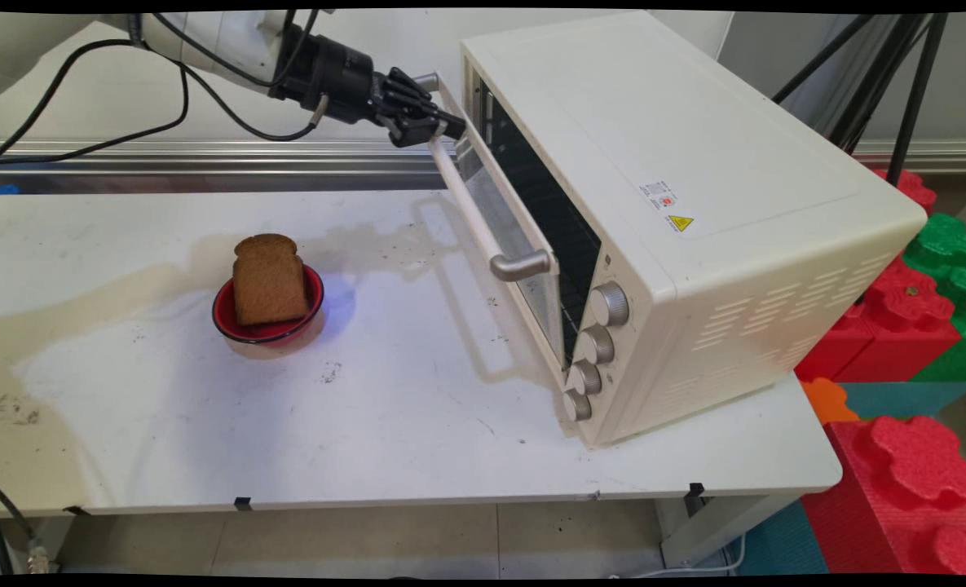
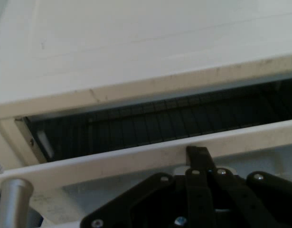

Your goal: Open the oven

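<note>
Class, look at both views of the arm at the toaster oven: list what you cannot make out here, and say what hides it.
- Gripper fingers: main view too small against the door handle; only the hand view shows them, shut together.
- Toaster oven interior: the barely open door hides all but a strip of rack.
- Red bowl: the bread slice covers its inside.
- Knob markings: too small.

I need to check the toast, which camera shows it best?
The main view: the toast stands whole in its red bowl, left of the oven. The hand view shows only the oven, no toast.
</note>
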`<action>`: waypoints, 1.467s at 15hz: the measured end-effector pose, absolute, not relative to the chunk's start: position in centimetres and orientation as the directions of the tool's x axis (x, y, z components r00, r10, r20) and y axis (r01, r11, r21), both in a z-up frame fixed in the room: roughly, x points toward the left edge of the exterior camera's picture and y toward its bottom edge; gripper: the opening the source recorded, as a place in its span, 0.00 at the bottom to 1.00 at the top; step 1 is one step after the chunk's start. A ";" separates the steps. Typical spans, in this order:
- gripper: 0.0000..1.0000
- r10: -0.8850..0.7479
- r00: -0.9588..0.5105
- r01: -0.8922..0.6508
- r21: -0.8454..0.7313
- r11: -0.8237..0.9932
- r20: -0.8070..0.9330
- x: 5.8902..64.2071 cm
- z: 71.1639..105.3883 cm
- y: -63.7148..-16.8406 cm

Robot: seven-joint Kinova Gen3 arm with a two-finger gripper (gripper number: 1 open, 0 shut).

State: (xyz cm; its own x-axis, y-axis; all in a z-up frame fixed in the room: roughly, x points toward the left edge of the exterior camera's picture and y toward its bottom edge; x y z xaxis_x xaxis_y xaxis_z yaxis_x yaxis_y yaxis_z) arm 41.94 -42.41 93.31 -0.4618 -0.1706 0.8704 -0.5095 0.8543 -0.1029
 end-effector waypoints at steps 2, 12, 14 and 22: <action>0.00 -0.168 -0.477 -0.502 -0.110 0.858 0.862 42.6 93.0 -42.2; 0.00 -0.171 -0.539 -0.476 -0.131 0.870 0.825 45.5 91.1 -40.5; 0.00 -0.171 -0.550 -0.470 -0.134 0.872 0.817 46.0 90.8 -40.2; 0.00 -0.182 -0.594 -0.447 -0.133 0.885 0.784 48.1 88.7 -38.7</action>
